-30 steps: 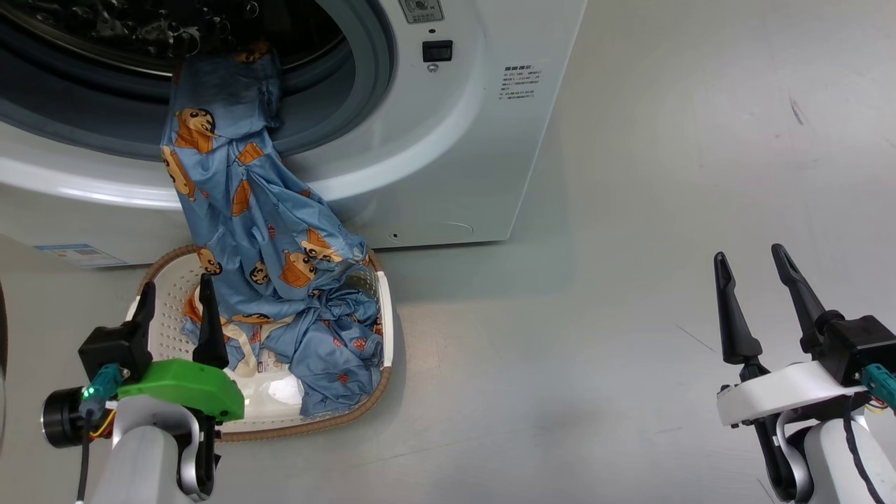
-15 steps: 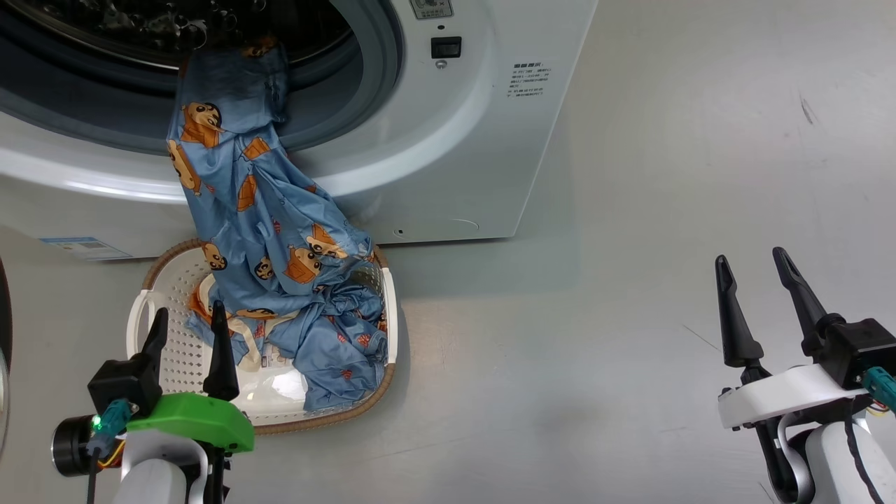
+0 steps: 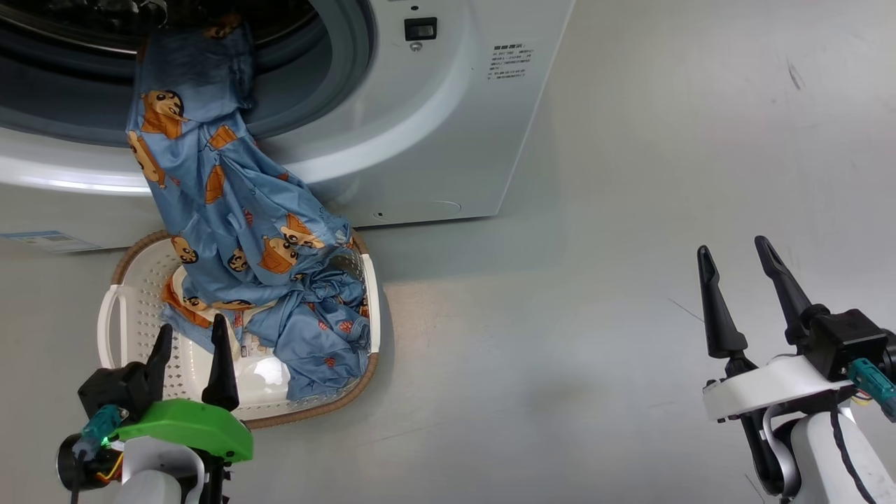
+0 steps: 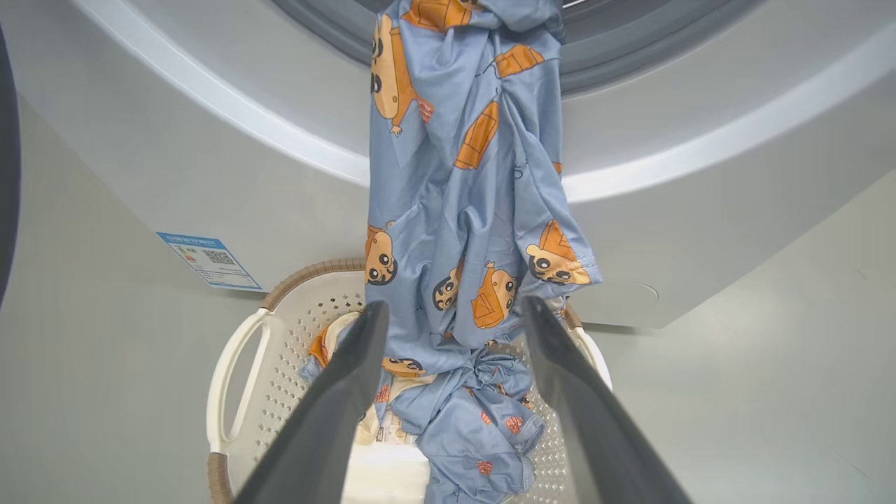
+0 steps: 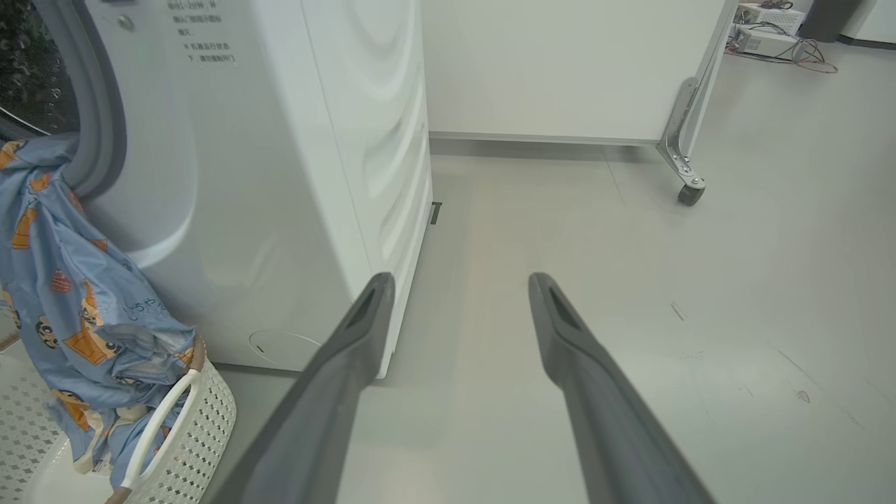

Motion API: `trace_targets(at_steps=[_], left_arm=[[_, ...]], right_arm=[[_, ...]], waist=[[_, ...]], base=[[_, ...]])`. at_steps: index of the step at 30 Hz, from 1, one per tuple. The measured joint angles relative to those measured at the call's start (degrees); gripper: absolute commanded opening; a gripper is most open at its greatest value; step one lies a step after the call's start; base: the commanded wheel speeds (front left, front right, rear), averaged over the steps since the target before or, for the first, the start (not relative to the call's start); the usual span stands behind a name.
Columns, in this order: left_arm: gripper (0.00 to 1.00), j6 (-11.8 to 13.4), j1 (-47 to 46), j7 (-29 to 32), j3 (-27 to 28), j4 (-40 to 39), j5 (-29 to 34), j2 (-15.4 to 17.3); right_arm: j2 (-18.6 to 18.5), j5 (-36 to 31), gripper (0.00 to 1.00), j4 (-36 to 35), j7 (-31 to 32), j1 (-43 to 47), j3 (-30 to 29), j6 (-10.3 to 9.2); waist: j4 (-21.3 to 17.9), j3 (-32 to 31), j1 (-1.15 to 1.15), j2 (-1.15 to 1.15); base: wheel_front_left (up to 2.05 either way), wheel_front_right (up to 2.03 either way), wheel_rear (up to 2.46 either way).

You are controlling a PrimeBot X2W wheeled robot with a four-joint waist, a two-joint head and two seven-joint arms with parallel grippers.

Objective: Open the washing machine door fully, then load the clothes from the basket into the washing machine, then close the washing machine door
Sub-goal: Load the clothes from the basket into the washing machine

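Grey glossy floor [image 3: 595,210], white washing machine [image 3: 434,126], wheeled white panel [image 5: 560,70]

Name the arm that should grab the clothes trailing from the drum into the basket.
Left. The left gripper hovers open at the basket, fingers framing the clothes; the right gripper is open over the floor, well aside.

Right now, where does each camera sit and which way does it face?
Head view: on the head, looking down at basket, clothes, washing machine; left gripper and right gripper open below.
Left wrist view: on that wrist, facing the clothes hanging into the basket; own fingers.
Right wrist view: on that wrist, facing the machine's side and floor; own fingers.
All share clothes and basket.
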Motion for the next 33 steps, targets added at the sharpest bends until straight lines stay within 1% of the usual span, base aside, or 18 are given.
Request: trace_targets(at_steps=[5,12,19,24,29,33], left_arm=[[1.00,-0.5,0.0,1.8,0.0,0.3,-1.8,0.0],[1.00,-0.5,-0.6,4.7,0.6,2.0,-2.4,0.1],[1.00,-0.5,-4.3,6.4,1.8,3.8,-3.0,0.7],[1.00,-1.0,-7.4,7.5,2.9,6.0,-5.5,0.9],[1.00,-1.3,-9.9,8.4,3.6,8.6,-5.9,2.3],[1.00,-1.5,-11.8,9.3,4.4,11.4,-6.4,2.8]], right_arm=[[0.6,0.0,1.00,0.0,0.0,-0.8,0.4,0.00],[1.2,0.0,1.00,-0.1,0.0,-1.3,0.4,0.00],[1.5,0.0,1.00,-0.4,0.0,-2.4,0.5,0.00],[1.6,0.0,1.00,-0.6,0.0,-2.9,0.6,0.00],[1.7,0.0,1.00,-1.0,0.0,-4.1,0.6,0.00],[1.7,0.0,1.00,-1.2,0.0,-4.7,0.5,0.00]], waist=[[-1.2,0.8,0.00,0.00],[-3.3,2.3,0.00,0.00],[-5.0,4.6,0.00,0.00],[-6.2,6.3,0.00,0.00],[-7.5,8.0,0.00,0.00],[-8.4,9.2,0.00,0.00]], base=[[0.00,0.00,0.00],[0.00,0.00,0.00],[0.00,0.00,0.00],[0.00,0.00,0.00],[0.00,0.00,0.00],[0.00,0.00,0.00]])
